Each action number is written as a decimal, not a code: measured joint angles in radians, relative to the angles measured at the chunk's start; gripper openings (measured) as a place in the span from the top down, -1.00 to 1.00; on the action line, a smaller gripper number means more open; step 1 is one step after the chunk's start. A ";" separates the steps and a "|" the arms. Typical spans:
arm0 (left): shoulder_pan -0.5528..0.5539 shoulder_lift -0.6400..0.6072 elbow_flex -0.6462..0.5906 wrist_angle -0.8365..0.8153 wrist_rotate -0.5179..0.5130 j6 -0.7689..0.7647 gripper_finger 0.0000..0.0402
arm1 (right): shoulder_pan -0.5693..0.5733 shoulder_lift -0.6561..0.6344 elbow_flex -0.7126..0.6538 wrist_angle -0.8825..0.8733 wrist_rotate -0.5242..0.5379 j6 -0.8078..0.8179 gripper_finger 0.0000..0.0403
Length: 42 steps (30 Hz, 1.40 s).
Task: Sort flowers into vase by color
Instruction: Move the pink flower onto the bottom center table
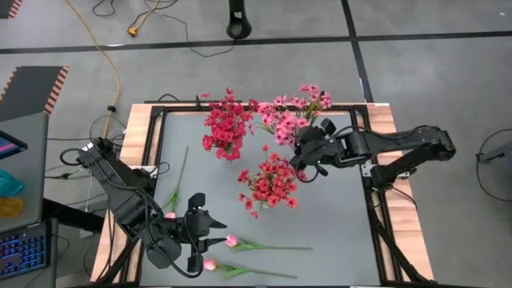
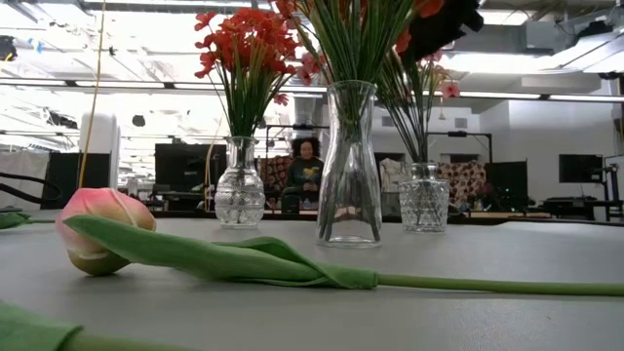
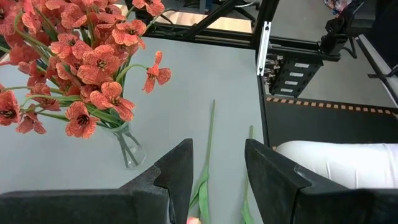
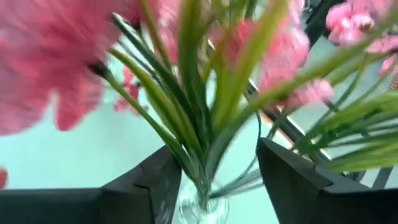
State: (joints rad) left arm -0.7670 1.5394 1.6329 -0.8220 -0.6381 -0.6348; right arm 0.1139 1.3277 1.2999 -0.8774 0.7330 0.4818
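Two matte black jointed arms, left (image 1: 120,188) and right (image 1: 400,152), each ending in blocky angular end effector fingers (image 3: 177,174).

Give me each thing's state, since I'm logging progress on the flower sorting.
Crimson bunch: standing in a vase.
Light pink bunch: standing in a vase, right hand open beside it.
Red bunch: standing in a vase.
Tulips: three lying flat on the table, not yet in any vase.
Left hand: part open over the tulips, holding nothing.
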 joint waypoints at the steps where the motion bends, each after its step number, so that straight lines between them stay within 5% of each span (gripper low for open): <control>1: 0.000 0.000 0.000 0.000 0.000 -0.006 0.34 | 0.000 -0.001 0.000 -0.012 -0.012 0.000 -0.19; 12: 0.000 0.000 0.000 -0.057 0.022 -0.162 0.34 | 0.003 -0.113 0.000 -0.087 -0.034 -0.018 -0.23; 25: 0.037 0.000 0.000 -0.614 -0.032 -0.575 0.34 | 0.013 -0.310 0.001 -0.153 -0.191 -0.009 -0.23; 32: 0.131 -0.001 0.000 -0.748 -0.023 -0.664 0.34 | 0.148 -0.369 -0.043 -0.276 -0.190 0.093 -0.23; 38: 0.224 -0.002 -0.028 -0.748 0.046 -0.607 0.34 | 0.287 -0.411 -0.241 -0.167 -0.197 0.090 -0.23; 42: 0.275 -0.014 -0.148 -0.747 0.087 -0.576 0.34 | 0.355 -0.431 -0.338 -0.115 -0.293 0.092 -0.23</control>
State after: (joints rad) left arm -0.4921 1.5259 1.4846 -1.5692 -0.5516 -1.2106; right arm 0.4686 0.8971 0.9621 -0.9921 0.4395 0.5738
